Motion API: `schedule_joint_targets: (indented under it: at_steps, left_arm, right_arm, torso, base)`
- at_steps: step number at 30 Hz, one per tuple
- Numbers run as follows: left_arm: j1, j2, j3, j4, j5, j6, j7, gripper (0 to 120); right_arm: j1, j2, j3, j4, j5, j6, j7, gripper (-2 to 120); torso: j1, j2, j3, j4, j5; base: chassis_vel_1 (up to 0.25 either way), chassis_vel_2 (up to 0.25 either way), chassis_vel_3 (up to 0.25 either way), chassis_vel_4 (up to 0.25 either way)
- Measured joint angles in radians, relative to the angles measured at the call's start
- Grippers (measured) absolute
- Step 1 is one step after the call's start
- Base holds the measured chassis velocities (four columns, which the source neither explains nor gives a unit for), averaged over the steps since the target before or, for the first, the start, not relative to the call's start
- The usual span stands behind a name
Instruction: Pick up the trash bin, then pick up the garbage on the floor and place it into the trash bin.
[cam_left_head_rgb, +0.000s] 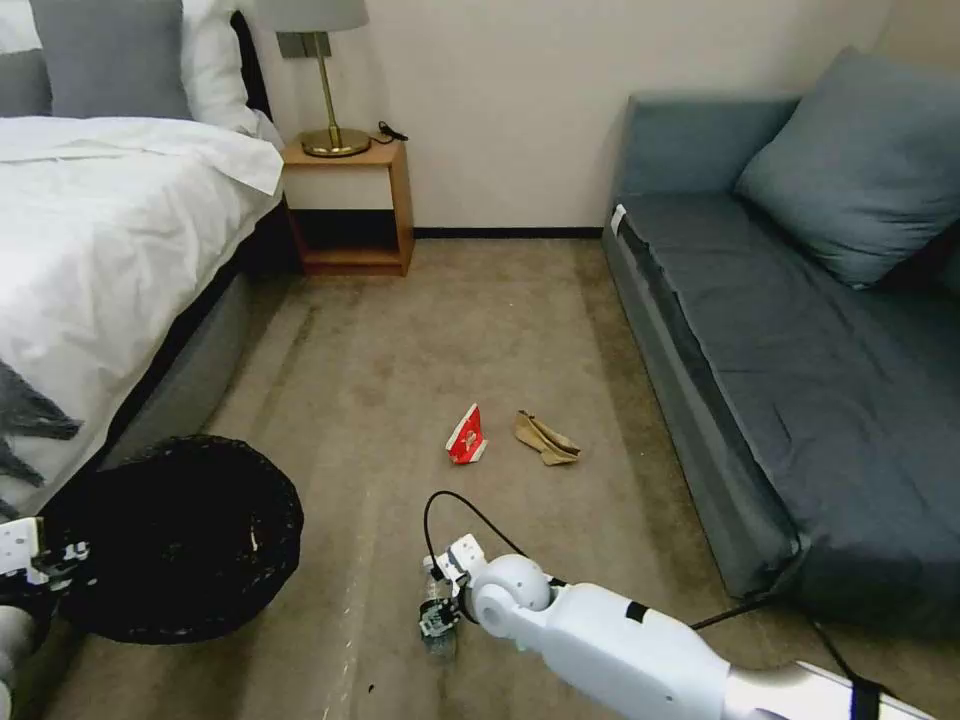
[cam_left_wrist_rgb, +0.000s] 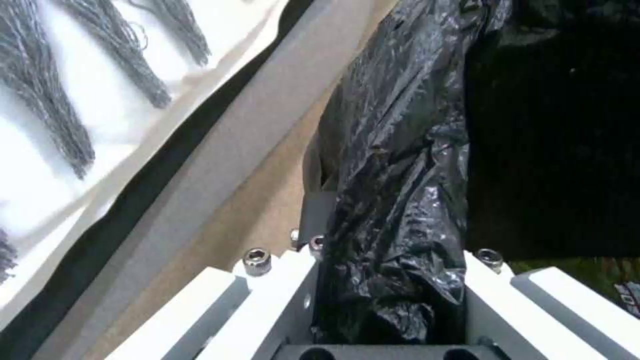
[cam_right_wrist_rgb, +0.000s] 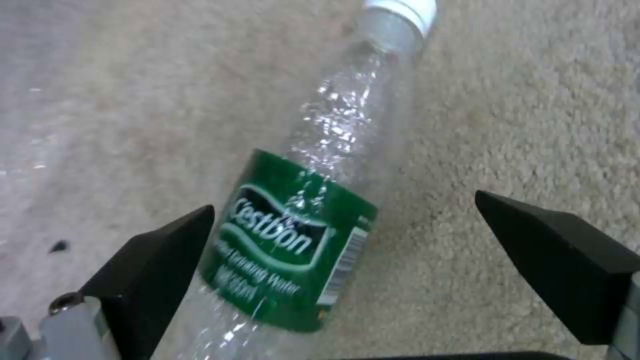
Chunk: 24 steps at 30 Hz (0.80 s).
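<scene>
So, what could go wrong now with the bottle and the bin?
1. The right gripper is open around the bottle, off-centre: one finger almost touches, so closing may push the smooth bottle aside.
2. The left gripper pinches mostly the bag on the trash bin rim; the bag could slip.

1. Bare carpet (cam_left_head_rgb: 480, 330) is lying open between the bed (cam_left_head_rgb: 110, 260) and the sofa (cam_left_head_rgb: 790, 380).
2. The bed frame is crowding the trash bin (cam_left_head_rgb: 180, 535) on its left.
3. The right claw (cam_right_wrist_rgb: 347, 250) is straddling the bottle (cam_right_wrist_rgb: 300, 225), fingers spread, carpet free around it.
</scene>
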Motion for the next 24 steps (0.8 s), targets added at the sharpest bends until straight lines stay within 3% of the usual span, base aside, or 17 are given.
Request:
schedule_joint_targets:
  at_steps: [3, 7, 15, 24]
  left_arm:
    - [-0.001, 0.001, 0.000, -0.001, 0.000, 0.000, 0.000, 3]
    - [-0.001, 0.000, 0.003, -0.001, 0.002, 0.000, 0.000, 3]
    - [-0.002, -0.010, 0.010, 0.002, 0.006, 0.000, 0.000, 3]
    - [0.001, -0.023, 0.011, 0.003, 0.006, -0.002, 0.000, 3]
  right_arm:
    - [-0.012, 0.027, 0.023, -0.027, -0.001, 0.000, 0.015, 100]
    - [-0.018, 0.044, 0.036, -0.055, -0.002, 0.001, 0.017, 91]
    - [-0.037, 0.061, 0.053, -0.087, -0.026, 0.006, -0.021, 57]
    - [-0.049, 0.060, 0.062, -0.081, -0.049, 0.010, -0.038, 30]
  torso:
    - [0.000, 0.000, 0.000, -0.0001, 0.0001]
    - [0.000, 0.000, 0.000, -0.0001, 0.0001]
    - [0.000, 0.000, 0.000, 0.0000, 0.0000]
    - [0.000, 0.000, 0.000, 0.0000, 0.0002]
  base:
    - [0.000, 0.000, 0.000, 0.000]
    - [0.000, 0.000, 0.000, 0.000]
    - [0.000, 0.000, 0.000, 0.000]
    - [0.000, 0.000, 0.000, 0.000]
